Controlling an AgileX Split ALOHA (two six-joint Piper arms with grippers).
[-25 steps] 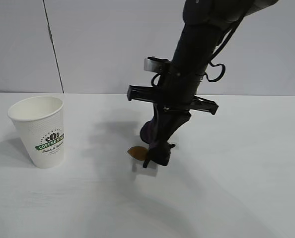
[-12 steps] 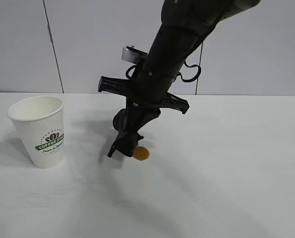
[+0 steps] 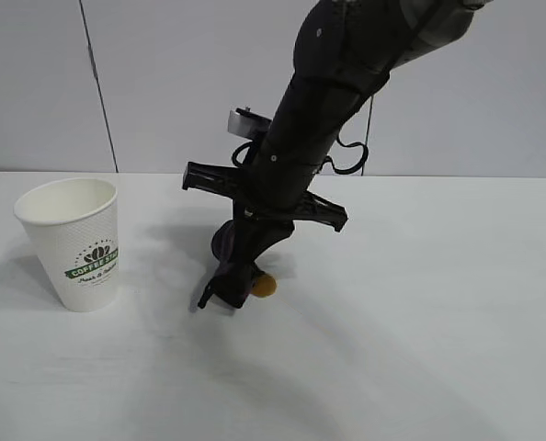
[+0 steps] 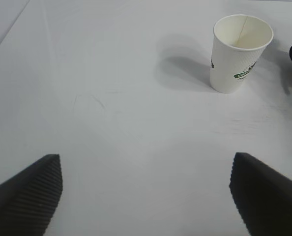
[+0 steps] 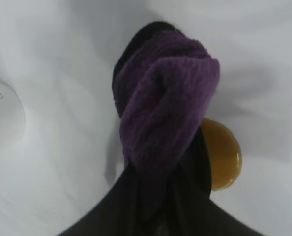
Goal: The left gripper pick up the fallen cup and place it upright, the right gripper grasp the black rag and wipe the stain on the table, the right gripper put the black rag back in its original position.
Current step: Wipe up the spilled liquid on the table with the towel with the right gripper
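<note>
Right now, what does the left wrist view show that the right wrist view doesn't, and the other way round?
Only the left wrist view shows the left gripper, open and hovering over bare table well short of the cup, and the whole upright cup with its empty inside. Only the right wrist view shows the rag bunched in the shut right gripper, and the stain right beside it, partly hidden behind the gripper. Both show the white table, and the right wrist view catches a white edge that may be the cup.
</note>
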